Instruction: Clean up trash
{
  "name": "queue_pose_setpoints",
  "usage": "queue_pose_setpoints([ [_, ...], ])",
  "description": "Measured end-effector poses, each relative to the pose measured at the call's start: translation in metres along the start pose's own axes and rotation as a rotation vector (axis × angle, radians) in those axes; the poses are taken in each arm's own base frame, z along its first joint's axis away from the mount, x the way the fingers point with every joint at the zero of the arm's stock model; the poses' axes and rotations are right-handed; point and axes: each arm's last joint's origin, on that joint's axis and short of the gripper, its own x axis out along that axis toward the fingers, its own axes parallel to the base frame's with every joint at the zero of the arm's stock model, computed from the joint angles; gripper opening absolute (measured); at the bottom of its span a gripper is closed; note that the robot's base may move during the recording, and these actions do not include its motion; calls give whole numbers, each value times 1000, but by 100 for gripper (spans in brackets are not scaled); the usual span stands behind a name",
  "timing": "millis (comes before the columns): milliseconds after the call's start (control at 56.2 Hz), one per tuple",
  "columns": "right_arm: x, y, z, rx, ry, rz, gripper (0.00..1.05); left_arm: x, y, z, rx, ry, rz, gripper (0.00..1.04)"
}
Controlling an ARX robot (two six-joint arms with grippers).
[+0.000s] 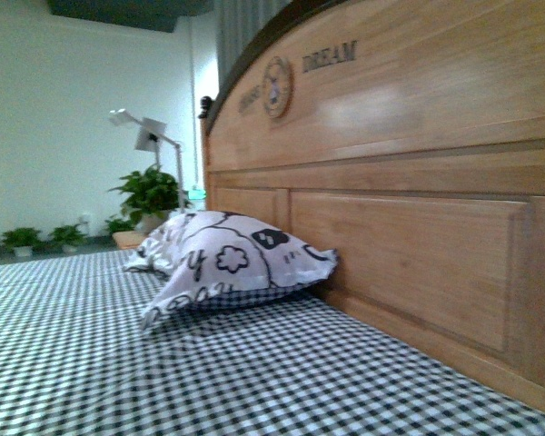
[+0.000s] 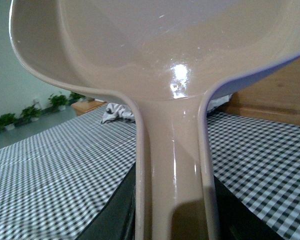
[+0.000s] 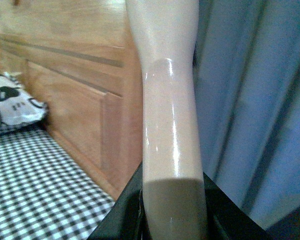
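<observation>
On the bed: a white pillow with black doodles [image 1: 227, 259] is laid on the black-and-white checked sheet [image 1: 118, 363], close against the wooden headboard [image 1: 418, 182].
Beyond the bed: a white lamp [image 1: 150, 136] and potted plants [image 1: 150, 193] are seen by the pale wall.
Left gripper [image 2: 175, 217]: clenched on the handle of the pale dustpan [image 2: 165, 45], whose scoop is held above the sheet.
Right gripper [image 3: 172, 215]: clamped on a pale glossy handle [image 3: 167, 100], whose far end is cut off by the frame; the headboard and a blue curtain [image 3: 250, 100] are seen behind it.
Trash: not made out in any view, so its place cannot be told.
</observation>
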Motion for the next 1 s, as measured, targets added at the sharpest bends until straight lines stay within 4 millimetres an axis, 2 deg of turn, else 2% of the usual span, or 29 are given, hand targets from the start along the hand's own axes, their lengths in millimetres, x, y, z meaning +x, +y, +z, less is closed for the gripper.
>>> queue_pose_setpoints([
  [533,0,2,-1,-5,4,12,20,0,0,0,-5,3,6,26],
  [587,1,1,-1,-5,5,5,20,4,2,2,-192,164,69,26],
  [640,1,1,-1,-5,4,3,20,7,5,3,-300,305,135,26],
  [711,-1,0,0,1,-4,2,20,13,6,-11,-409,507,145,26],
  [782,0,1,0,-2,-2,13,20,23,6,-21,-401,583,51,26],
  [996,0,0,0,-1,-2,6,20,40,12,-31,-249,683,-181,26],
])
